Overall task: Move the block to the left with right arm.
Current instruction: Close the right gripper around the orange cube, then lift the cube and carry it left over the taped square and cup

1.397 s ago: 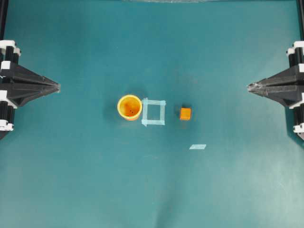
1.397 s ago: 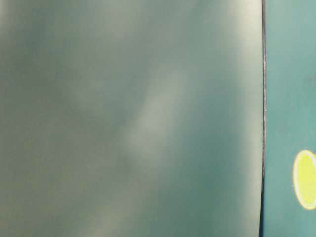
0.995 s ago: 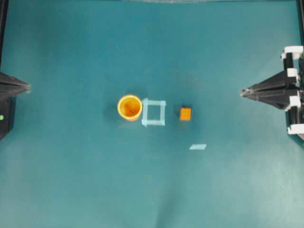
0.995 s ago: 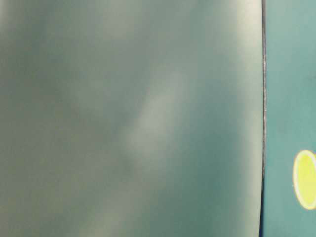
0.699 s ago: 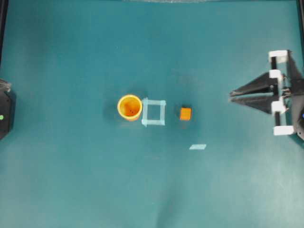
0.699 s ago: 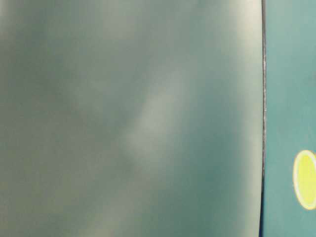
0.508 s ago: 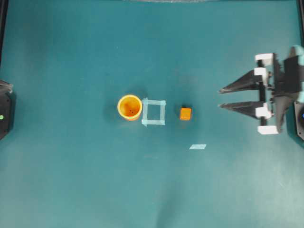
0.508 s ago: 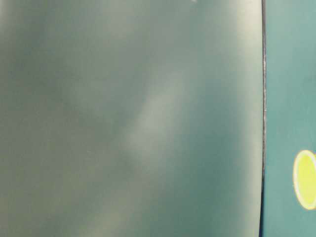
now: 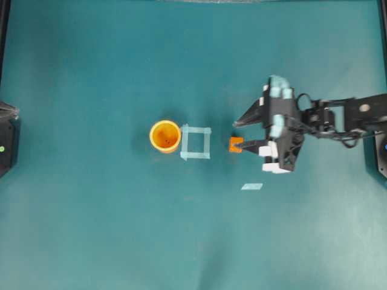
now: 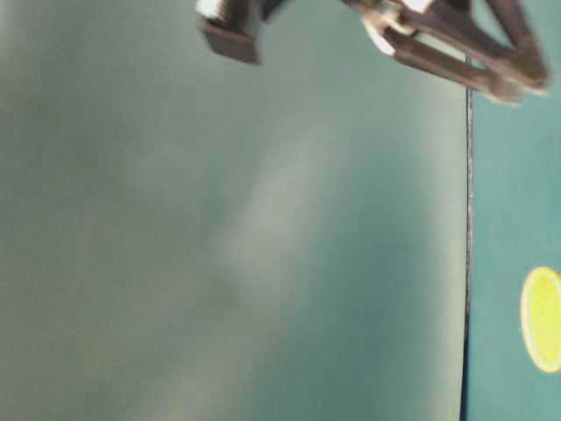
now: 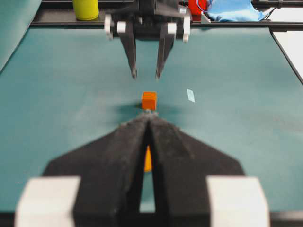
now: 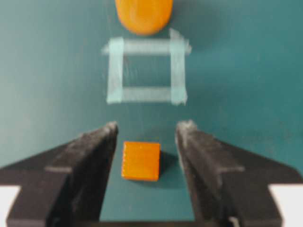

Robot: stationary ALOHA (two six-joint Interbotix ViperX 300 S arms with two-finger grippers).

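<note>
The block (image 9: 234,145) is a small orange cube on the teal table, just right of a pale tape square (image 9: 195,142). My right gripper (image 9: 239,135) has reached in from the right and is open. In the right wrist view the block (image 12: 141,161) lies between the two dark fingers of the right gripper (image 12: 149,126), nearer the left one, touching neither. In the left wrist view the right gripper (image 11: 146,74) hangs open just behind and above the block (image 11: 149,100). My left gripper (image 11: 149,115) is shut with nothing in it, far back at the left.
An orange-yellow cup (image 9: 165,136) stands left of the tape square. A loose strip of pale tape (image 9: 251,186) lies in front of the right gripper. A yellow container (image 11: 85,8) and blue cloth (image 11: 234,10) sit beyond the table's far end.
The right arm has swung from the right edge leftward to the block, and its gripper has gone from shut to open. The left gripper drew back to the left edge. The block stayed put.
</note>
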